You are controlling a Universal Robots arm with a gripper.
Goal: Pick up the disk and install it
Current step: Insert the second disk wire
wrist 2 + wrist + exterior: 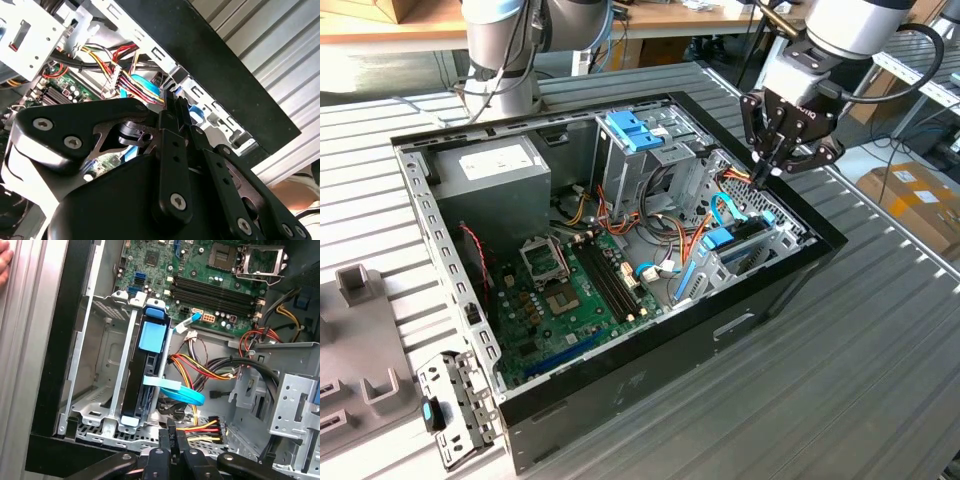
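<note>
— Are the jaws holding anything?

— Yes. The gripper point(763, 176) has its fingers closed on what looks like the red and yellow wires, hanging at the upper right of the exterior view, just above the case's far wall.

— Run me across, left to right.

— At the left edge of the frame sits a grey plastic fixture point(350, 330). Then the open computer case point(620, 390), with the grey power-supply box point(492, 170) upper left inside it and the green motherboard point(575, 290) in the middle. A darker blue latch point(633, 130) tops the drive cage at upper centre.

— And the disk?

— The disk point(145, 375) stands on edge in the bay at the case's right end; the first wrist view shows its light-blue carrier. The fingertips point(172, 440) are just beside it, not touching.
</note>
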